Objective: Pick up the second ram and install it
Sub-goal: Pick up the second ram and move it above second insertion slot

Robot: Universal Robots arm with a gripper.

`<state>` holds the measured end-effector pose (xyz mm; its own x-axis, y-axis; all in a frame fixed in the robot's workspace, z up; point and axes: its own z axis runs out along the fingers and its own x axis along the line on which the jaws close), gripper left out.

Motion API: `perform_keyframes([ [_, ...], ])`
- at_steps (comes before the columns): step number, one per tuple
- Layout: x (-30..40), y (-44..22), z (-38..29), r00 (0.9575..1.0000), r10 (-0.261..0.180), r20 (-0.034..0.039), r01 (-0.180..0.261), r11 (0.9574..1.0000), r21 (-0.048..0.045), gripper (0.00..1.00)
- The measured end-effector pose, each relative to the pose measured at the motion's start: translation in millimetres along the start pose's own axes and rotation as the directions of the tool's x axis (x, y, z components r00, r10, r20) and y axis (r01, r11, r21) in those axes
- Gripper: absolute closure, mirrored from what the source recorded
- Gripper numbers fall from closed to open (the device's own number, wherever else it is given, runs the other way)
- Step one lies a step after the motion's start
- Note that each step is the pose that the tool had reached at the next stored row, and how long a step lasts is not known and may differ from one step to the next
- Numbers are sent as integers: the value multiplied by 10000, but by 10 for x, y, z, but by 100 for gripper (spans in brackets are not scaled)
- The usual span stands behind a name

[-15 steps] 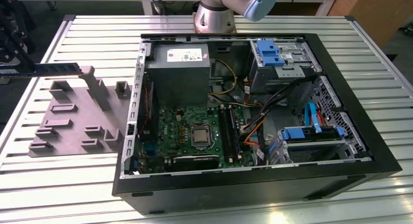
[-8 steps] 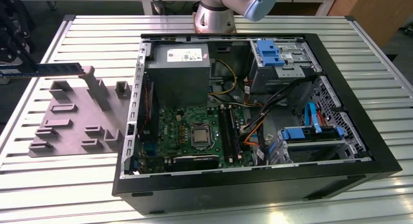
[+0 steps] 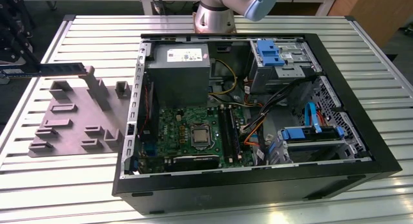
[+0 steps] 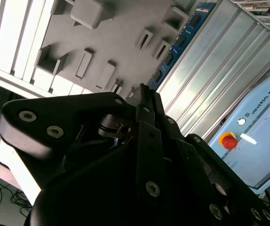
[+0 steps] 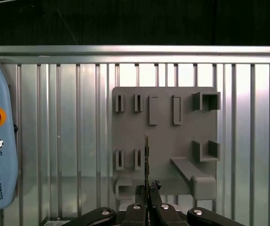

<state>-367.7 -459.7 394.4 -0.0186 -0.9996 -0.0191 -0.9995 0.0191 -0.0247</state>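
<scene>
1. The second ram point(image 3: 58, 68), a long, thin, flat dark blue-green circuit-board stick, hangs level in the air at the upper left of the exterior view. In the first wrist view it is seen edge-on as a thin dark line point(image 5: 146, 155). In the second wrist view it is a blue strip with black chips point(image 4: 177, 44).
2. The black two-fingered hand point(image 5: 147, 190) is closed around the middle of the ram, with a finger pressed against each flat face.
3. Below the ram lies a grey moulded plastic tray point(image 3: 71, 103) with raised blocks and narrow slots. One end of the ram is close to the top of the tray's tallest block. Whether they touch cannot be told.
4. The tray rests on a silver ribbed aluminium table point(image 3: 51, 185).
5. An open black computer case point(image 3: 258, 185) fills the centre and right of the exterior view, well apart from the ram. Inside it are a green motherboard point(image 3: 193, 132), long narrow black memory sockets point(image 3: 229, 129), a grey metal power-supply box point(image 3: 177, 74) and blue plastic drive brackets point(image 3: 268, 52).
6. The silver arm base point(image 3: 213, 16) stands behind the case at the top centre of the exterior view.
7. A light blue and white control pendant point(image 5: 1, 165) with a red button lies on the table beside the tray.
</scene>
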Motion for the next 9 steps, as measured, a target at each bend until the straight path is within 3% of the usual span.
perform_keyframes([
  [9,-1,-51,1,10000,1,0,-1,10000,0,86],
])
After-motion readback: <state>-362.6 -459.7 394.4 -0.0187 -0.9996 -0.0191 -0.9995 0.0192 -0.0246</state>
